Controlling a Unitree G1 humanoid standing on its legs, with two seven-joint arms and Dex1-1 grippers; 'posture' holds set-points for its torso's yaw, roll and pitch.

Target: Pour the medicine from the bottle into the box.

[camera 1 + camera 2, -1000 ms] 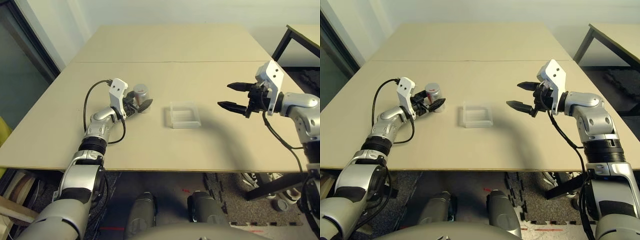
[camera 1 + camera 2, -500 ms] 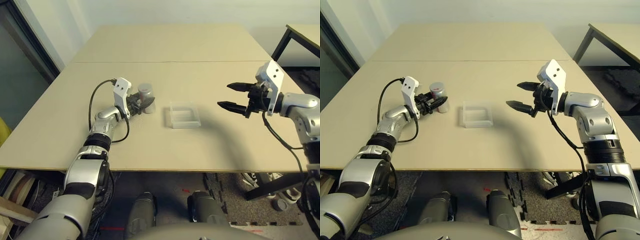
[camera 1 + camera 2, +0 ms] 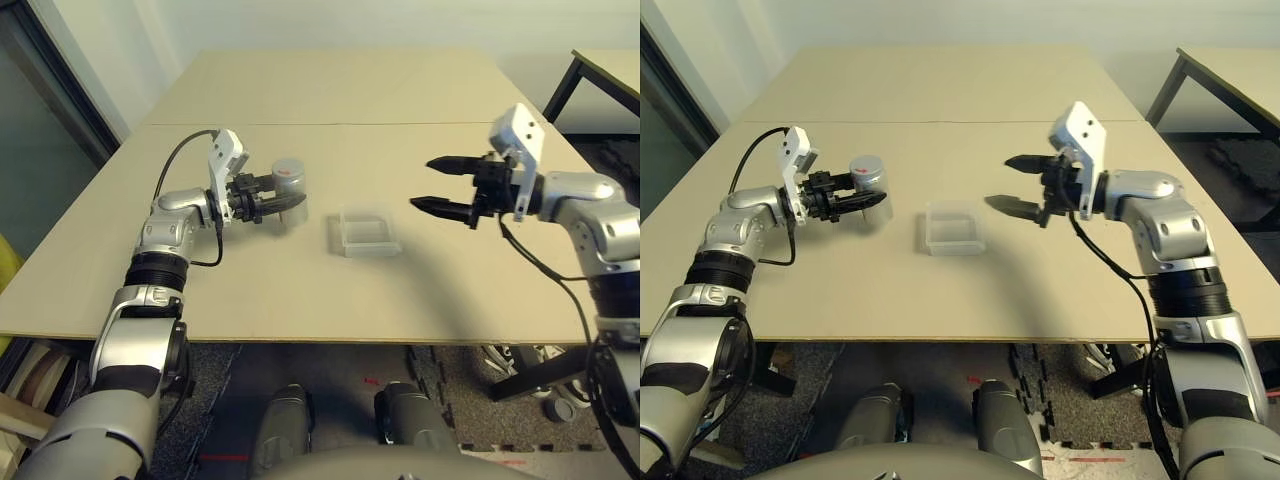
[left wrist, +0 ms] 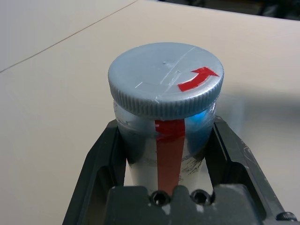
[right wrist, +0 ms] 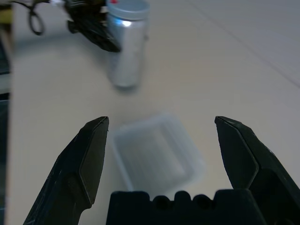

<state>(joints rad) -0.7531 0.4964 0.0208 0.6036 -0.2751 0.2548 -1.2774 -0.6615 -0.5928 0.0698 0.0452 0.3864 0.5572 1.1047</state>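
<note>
The bottle (image 3: 288, 178) is silvery with a red stripe (image 4: 168, 150) and a round grey cap (image 4: 165, 79). It stands upright, left of the box, and seems to hang just above the table over its shadow. My left gripper (image 3: 272, 200) is shut on the bottle's body below the cap, with one finger (image 4: 101, 164) on each side. The clear plastic box (image 3: 368, 230) lies at the table's middle with nothing visible in it. My right gripper (image 3: 423, 183) hovers open just right of the box, its fingertips pointing toward it; the box (image 5: 157, 152) lies between and beyond its spread fingers (image 5: 89, 154).
A seam (image 3: 400, 123) crosses the tan table behind the work area. A black-framed table (image 3: 590, 80) stands at the far right. A black cable (image 3: 180, 170) loops over my left wrist. Bare tabletop stretches in front of the box.
My left arm has swung its elbow outward and raised the bottle slightly after closing its gripper on it. My right gripper has moved left, closer to the box, staying open.
</note>
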